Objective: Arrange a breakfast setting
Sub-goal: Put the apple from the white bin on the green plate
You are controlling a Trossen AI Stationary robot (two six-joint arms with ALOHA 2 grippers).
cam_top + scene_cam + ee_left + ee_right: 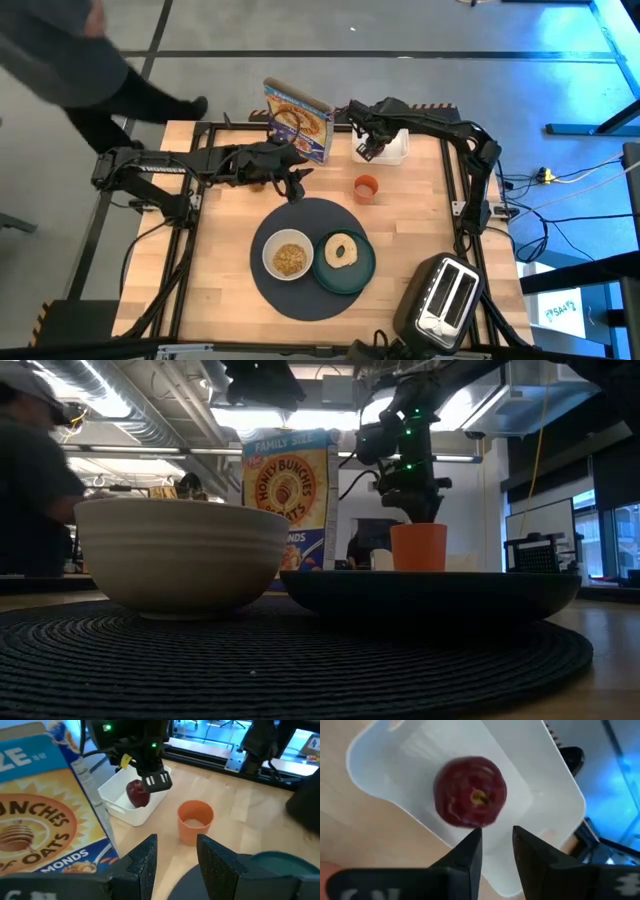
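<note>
The dark grey mat lies at the table's near middle. On it stand the white bowl of brown cereal and the dark green plate with the bagel. The small orange cup stands upright beyond the mat. The red apple lies in the white tub at the far edge. My right gripper hovers above the apple, pointing down, fingers a little apart and empty. My left gripper is open and empty, near the mat's far edge, facing the cup.
A cereal box stands upright at the far edge, left of the tub. The black-and-silver toaster sits at the near right corner. A person stands beyond the table's far left corner. Bare wood lies left of the mat.
</note>
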